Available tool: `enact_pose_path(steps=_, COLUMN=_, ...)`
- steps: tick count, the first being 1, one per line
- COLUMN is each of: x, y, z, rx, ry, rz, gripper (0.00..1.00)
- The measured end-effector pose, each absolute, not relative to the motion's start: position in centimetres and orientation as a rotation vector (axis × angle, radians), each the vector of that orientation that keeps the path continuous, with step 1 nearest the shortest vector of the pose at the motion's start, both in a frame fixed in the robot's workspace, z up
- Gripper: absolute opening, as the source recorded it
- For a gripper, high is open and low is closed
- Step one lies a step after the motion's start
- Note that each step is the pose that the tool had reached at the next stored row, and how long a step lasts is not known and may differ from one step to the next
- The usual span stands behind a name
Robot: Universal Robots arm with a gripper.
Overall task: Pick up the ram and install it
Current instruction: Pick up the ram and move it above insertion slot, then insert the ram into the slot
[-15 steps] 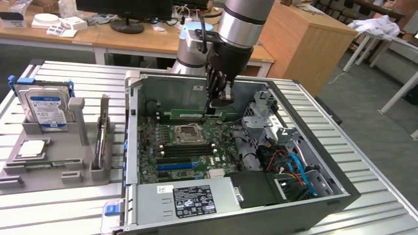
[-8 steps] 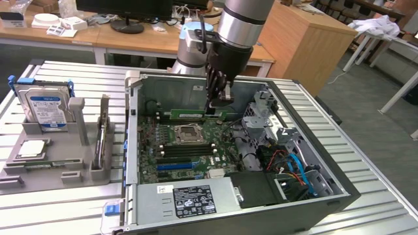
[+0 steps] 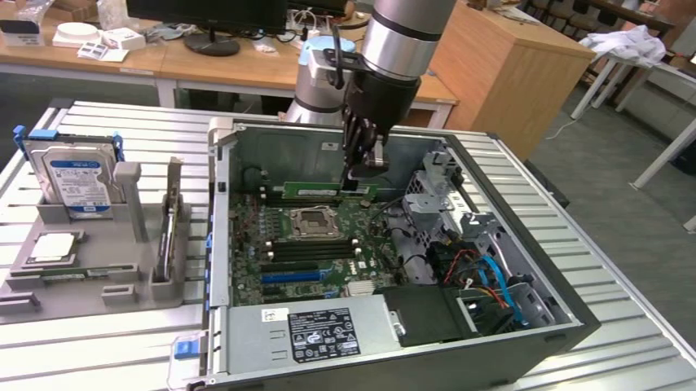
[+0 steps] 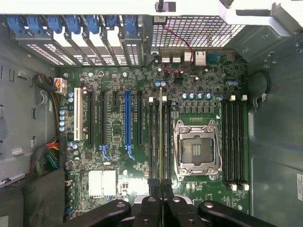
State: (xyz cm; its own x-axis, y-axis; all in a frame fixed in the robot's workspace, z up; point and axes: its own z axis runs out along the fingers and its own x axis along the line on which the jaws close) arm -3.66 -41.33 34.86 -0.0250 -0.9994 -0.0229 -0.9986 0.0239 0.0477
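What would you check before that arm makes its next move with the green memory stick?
1. Grip: the gripper is shut on the ram: ok.
2. The ram hangs level, long edge down: ok.
3. Its edge runs along the memory slots beside the processor socket: ok.
4. Exactly which slot it sits over: cannot tell.
5. Slot latches open: cannot tell.
6. The computer case lies open, board reachable from above: ok.
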Motion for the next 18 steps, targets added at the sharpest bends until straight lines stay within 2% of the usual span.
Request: enact_pose_path(steps=18, x=-3.66, y=-41.33, z=34.14, rx=2.182, ry=-2.236, rz=-0.078, gripper=0.12)
